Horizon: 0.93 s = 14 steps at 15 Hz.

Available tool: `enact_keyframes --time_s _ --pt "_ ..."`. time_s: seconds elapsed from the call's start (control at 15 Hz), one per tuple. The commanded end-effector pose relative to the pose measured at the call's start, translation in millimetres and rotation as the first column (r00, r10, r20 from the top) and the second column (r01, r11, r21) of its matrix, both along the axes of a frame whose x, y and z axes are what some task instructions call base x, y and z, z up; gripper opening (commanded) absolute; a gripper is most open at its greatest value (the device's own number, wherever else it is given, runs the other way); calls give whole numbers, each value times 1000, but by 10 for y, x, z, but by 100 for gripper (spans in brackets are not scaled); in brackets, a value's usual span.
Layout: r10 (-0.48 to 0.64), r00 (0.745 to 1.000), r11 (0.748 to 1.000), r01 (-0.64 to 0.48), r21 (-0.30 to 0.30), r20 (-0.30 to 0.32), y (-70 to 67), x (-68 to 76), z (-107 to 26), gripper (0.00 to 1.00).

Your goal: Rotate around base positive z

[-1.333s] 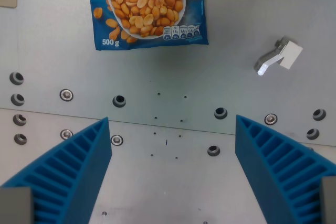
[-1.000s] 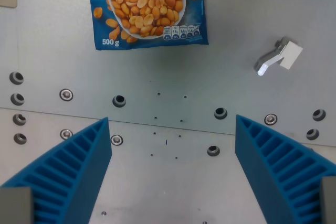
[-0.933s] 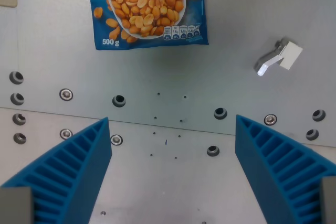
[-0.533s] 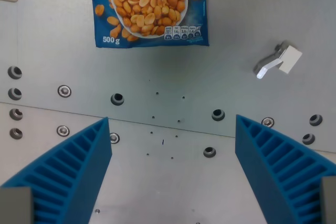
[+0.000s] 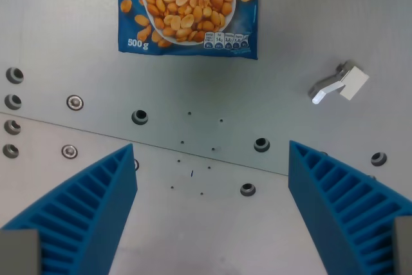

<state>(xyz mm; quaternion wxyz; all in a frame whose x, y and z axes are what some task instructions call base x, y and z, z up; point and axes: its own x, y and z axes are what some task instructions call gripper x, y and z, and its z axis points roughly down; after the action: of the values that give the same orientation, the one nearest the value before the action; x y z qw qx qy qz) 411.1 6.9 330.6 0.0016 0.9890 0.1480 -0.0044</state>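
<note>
- Wrist view: your tool (image 5: 209, 214) is spread wide, nothing between the blue ribbed fingers (image 5: 80, 220); one finger sits low on the wrist view's left, the other low on the right.
- Below it you see the grey metal surface (image 5: 257, 94), with bolt holes (image 5: 140, 117) and a seam running slightly downhill to the right.
- Peanut bag (image 5: 188, 9) lies flat at top centre, cut off by the top edge, well apart from the fingers.
- Small white-and-metal bracket (image 5: 339, 82) sits at upper right, apart from the bag.
</note>
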Motion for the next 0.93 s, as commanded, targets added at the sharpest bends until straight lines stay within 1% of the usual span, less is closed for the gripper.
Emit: enact_keyframes --time_s 0.07,0.47,0.93 --pt "150 989 989 -150 -2 8 -2 -3 33 100" --pt "229 973 974 -229 -2 8 -2 -3 33 100" --pt "318 948 948 -318 -3 8 -2 -3 33 100"
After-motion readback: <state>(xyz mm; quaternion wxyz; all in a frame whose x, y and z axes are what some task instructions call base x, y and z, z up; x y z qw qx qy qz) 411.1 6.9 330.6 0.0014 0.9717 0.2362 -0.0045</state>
